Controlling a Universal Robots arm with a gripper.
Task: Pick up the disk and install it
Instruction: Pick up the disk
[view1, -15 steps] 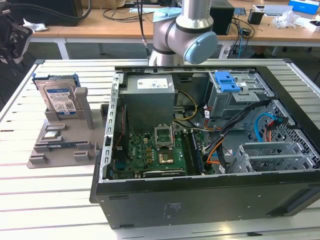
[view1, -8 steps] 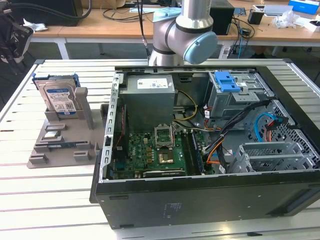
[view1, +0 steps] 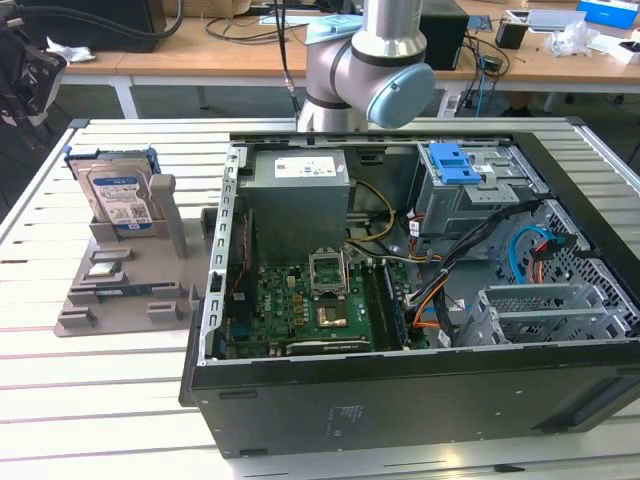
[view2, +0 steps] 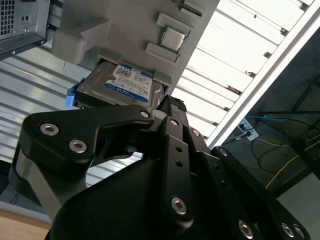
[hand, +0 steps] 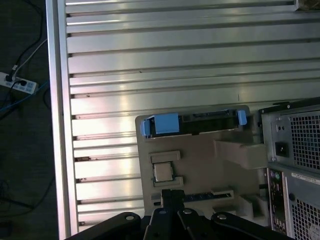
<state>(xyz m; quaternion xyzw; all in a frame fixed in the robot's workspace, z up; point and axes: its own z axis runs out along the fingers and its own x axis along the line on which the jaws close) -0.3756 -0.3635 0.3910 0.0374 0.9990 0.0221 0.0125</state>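
The disk (view1: 118, 195) stands upright on its edge in a slot of the grey holder (view1: 130, 285), which rests on the slatted metal surface (view1: 100, 400) at the exterior view's left, beside the open computer case (view1: 400, 385) and not yet installed. The gripper (hand: 172, 194) hangs clear of the disk and touches nothing. Its fingers (view2: 174, 111) look drawn together into one narrow column with nothing between them, so it carries nothing. I judge the main risk to be at the slot. The disk sits snugly between the holder's walls, so a slightly skewed or off-centre descent could strike a wall or the blue bracket (hand: 160, 125) framing the disk. A grip on that plastic alone might flex or slip. If the disk binds in the slot, the light holder could rise with it. A processor chip (hand: 163, 172) lying on the same holder could be jolted out of its recess. Inside the case, the loose cables (view1: 470, 255) draped by the drive cage (view1: 470, 205) could snag the disk on its way in. The exterior view gives the case interior, the arm (view1: 370, 70) behind it and the disk's upright stance. The second wrist view shows the printed label face, while the first wrist view shows the disk's top edge between the bracket's ends.
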